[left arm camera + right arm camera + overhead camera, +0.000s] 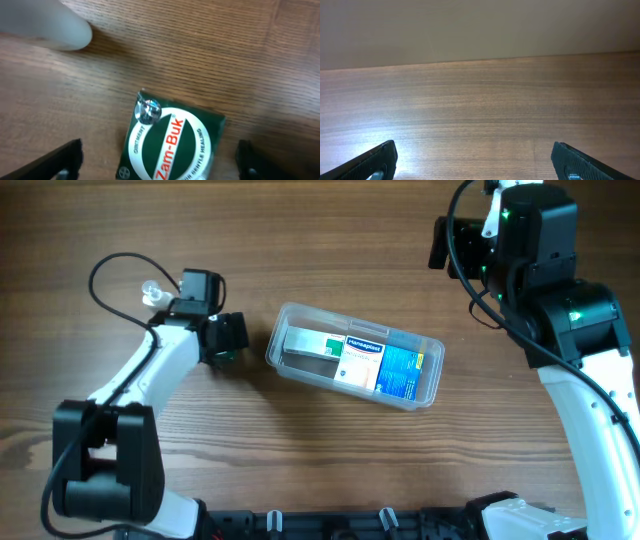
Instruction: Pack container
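Observation:
The clear plastic container [279,348] lies in the middle of the table in the overhead view. It holds a blue and white box [395,368] and a white and green box [312,344]. My left gripper [226,338] is open just left of the container, over a small green Zam-Buk box [228,357]. In the left wrist view the green box [172,142] lies flat on the wood between the open fingers of my left gripper [157,162], untouched by either finger. My right gripper [442,242] is at the far right back; in the right wrist view it [475,160] is open and empty over bare wood.
A blurred whitish shape [45,25] fills the top left of the left wrist view; I cannot tell what it is. A small clear object [152,290] and a black cable [110,270] sit by the left arm. The table's far edge [480,62] shows ahead of the right gripper.

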Motion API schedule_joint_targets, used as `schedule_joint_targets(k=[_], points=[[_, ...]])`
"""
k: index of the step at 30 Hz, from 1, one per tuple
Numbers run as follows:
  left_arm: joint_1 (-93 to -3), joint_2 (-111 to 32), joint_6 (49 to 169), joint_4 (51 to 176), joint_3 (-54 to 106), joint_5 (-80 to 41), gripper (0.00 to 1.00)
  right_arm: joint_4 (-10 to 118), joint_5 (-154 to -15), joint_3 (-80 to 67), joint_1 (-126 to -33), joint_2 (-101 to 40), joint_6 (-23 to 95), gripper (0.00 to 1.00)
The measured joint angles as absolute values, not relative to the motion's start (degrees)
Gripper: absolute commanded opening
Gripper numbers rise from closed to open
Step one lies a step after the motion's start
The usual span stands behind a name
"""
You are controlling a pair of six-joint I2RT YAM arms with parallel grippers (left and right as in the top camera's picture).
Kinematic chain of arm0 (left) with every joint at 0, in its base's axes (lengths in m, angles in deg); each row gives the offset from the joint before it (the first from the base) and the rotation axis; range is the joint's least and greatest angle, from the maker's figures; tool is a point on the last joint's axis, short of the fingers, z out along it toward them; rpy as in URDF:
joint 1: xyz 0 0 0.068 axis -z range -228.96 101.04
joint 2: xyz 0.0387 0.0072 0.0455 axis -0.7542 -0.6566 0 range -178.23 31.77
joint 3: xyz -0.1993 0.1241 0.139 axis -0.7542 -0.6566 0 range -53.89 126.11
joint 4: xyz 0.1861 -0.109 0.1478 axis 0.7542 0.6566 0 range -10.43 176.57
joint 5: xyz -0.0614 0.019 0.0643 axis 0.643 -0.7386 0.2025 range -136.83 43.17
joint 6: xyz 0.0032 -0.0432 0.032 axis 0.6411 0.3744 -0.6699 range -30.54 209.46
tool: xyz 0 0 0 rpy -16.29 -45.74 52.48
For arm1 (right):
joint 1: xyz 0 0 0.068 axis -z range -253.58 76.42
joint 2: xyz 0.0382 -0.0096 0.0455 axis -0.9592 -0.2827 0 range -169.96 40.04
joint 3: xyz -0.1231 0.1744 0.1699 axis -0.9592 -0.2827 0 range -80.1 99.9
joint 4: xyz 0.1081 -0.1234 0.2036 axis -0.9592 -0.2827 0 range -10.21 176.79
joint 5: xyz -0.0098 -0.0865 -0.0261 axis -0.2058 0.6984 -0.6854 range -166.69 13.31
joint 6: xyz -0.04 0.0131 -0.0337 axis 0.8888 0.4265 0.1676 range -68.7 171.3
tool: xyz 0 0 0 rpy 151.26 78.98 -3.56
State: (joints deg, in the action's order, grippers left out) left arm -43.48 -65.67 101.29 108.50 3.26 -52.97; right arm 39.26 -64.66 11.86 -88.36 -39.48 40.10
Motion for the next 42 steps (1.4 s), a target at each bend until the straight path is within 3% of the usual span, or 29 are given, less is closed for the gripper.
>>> schedule_joint_targets(k=[10,21,30,35,42], points=[[-45.01,-68.95,93.32,107.45,3.26,-47.57,0.91,39.26,-64.66,11.86,-88.36,-39.48,40.1,1.0],[-45.01,-70.02,91.59,106.92,3.26,-47.39,0.55,39.26,-64.66,11.86,-88.36,-39.5,40.1,1.0],[-45.01,-68.12,91.46,109.33,3.26,-47.39,0.47,39.26,-64.66,11.86,-88.36,-39.5,40.1,1.0],[-44.18,-58.99,91.46,113.5,3.41,-47.59,0.45,39.26,-64.66,11.86,-88.36,-39.48,40.1,1.0],[-34.0,-41.59,91.46,115.8,4.27,-47.76,0.46,39.26,-64.66,11.86,-88.36,-39.5,40.1,1.0]])
